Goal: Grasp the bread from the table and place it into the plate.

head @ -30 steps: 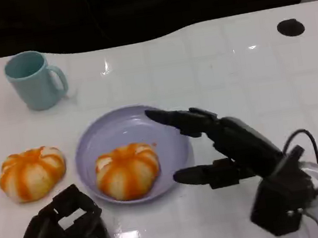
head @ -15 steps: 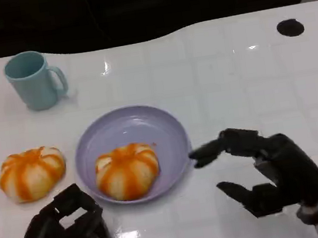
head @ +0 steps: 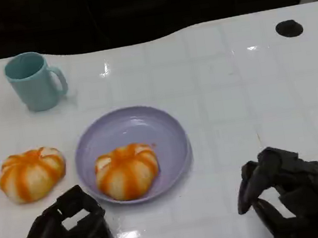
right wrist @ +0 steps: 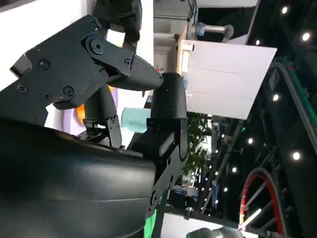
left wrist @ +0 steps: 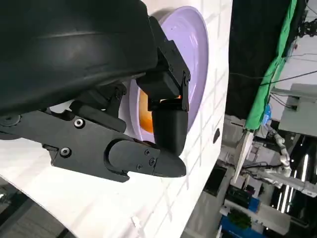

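Right robot hand (head: 298, 200) — curled, empty

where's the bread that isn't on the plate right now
In the head view it lies on the table at the left, just outside the purple plate: the loose bread sits below the blue mug and above the left hand.

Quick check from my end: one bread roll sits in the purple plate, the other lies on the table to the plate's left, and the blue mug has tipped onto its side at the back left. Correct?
Not quite. The blue mug stands upright, opening up and handle toward the plate's side, as the head view shows. The rest holds: one bread roll sits in the purple plate, and the other bread roll lies on the table to the plate's left.
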Available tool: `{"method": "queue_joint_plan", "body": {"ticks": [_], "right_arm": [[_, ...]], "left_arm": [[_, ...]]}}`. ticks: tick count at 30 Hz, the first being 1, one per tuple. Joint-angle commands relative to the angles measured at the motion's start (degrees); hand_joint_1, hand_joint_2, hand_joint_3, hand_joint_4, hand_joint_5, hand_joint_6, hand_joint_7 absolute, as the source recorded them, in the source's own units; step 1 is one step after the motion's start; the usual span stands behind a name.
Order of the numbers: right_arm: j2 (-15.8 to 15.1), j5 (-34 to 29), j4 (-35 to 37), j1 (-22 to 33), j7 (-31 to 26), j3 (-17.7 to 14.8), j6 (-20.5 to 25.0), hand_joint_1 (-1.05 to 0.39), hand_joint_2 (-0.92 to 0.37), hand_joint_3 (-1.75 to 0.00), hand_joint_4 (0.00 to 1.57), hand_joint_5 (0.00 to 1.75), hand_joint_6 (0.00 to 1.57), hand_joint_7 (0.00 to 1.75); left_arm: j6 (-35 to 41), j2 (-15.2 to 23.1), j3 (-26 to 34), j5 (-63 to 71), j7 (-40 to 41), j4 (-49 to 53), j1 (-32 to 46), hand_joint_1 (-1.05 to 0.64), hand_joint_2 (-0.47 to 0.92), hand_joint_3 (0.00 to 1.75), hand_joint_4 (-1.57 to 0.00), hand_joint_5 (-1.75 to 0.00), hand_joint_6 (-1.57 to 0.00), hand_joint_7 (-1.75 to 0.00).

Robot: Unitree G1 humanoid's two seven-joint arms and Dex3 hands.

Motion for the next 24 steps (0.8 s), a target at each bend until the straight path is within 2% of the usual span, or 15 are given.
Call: {"method": "queue_joint_plan", "body": {"ticks": [1, 5, 8, 24], "right_arm": [[-0.27, 2.21, -2.82, 3.90, 1.53, -2.22, 2.91, -0.28, -0.55, -1.03, 0.61, 1.75, 0.55, 1.51], [0.04, 2.36, -4.12, 6.03, 2.43, -3.52, 4.53, -0.30, -0.59, -0.98, 0.61, 1.75, 0.53, 1.51], [0.76, 1.77, -3.46, 6.55, 2.92, -4.59, 4.07, -0.30, -0.63, -0.93, 0.61, 1.75, 0.52, 1.53], [3.44, 0.71, 0.50, 4.99, 4.36, -7.93, 3.57, -0.27, -0.61, -0.93, 0.61, 1.75, 0.53, 1.52]], "left_arm": [[1.03, 0.35, 0.21, 0.03, 0.18, -0.05, 1.19, -0.49, 0.92, 0.17, -0.75, -1.71, -0.68, -1.43], [1.12, 0.46, 0.07, 0.38, 0.61, -0.45, 1.31, -0.50, 0.92, 0.17, -0.75, -1.71, -0.68, -1.44], [0.87, 0.63, 0.27, 0.20, 0.14, 0.01, 1.07, -0.51, 0.92, 0.18, -0.75, -1.71, -0.68, -1.45], [-0.21, 0.97, 0.35, 0.74, 0.01, 1.36, 0.69, -0.51, 0.92, 0.18, -0.77, -1.70, -0.70, -1.43]]}}
